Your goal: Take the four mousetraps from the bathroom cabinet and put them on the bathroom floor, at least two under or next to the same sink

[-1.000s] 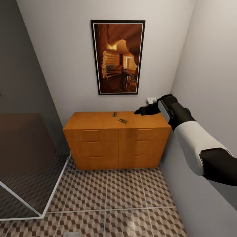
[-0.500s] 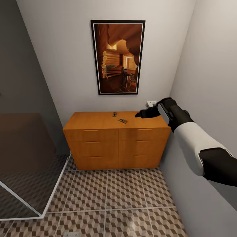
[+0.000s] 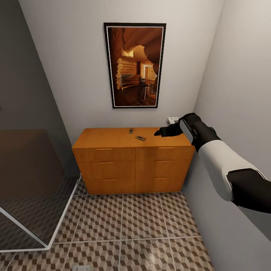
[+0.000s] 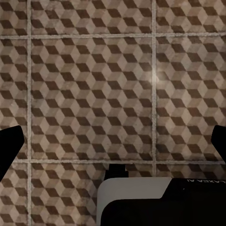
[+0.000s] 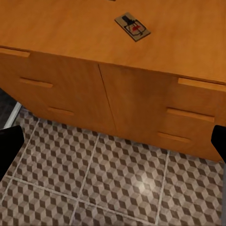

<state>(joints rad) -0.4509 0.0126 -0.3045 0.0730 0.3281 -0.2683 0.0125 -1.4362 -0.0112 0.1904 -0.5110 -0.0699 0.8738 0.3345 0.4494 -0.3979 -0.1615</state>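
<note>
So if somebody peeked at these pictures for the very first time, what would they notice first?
Probably the big framed picture of a log cabin room, hanging on the wall above the orange-brown cabinet. Next, the robot's right arm, with its right gripper hovering over the cabinet's right end. Two little mousetraps sit on the top, one nearer the front and one further back, and the bathroom floor has a cube pattern.

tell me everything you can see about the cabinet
The cabinet is a low, wide unit that looks like orange-brown wood, with a flat top and a seam splitting the front into two halves. Each half carries three small horizontal wooden handles; all fronts look shut. It stands on the patterned tile floor against the back wall, under a framed picture, its right end in the corner. Two mousetraps lie flat on its top. The right gripper hovers above the top's right part, not touching.
</note>
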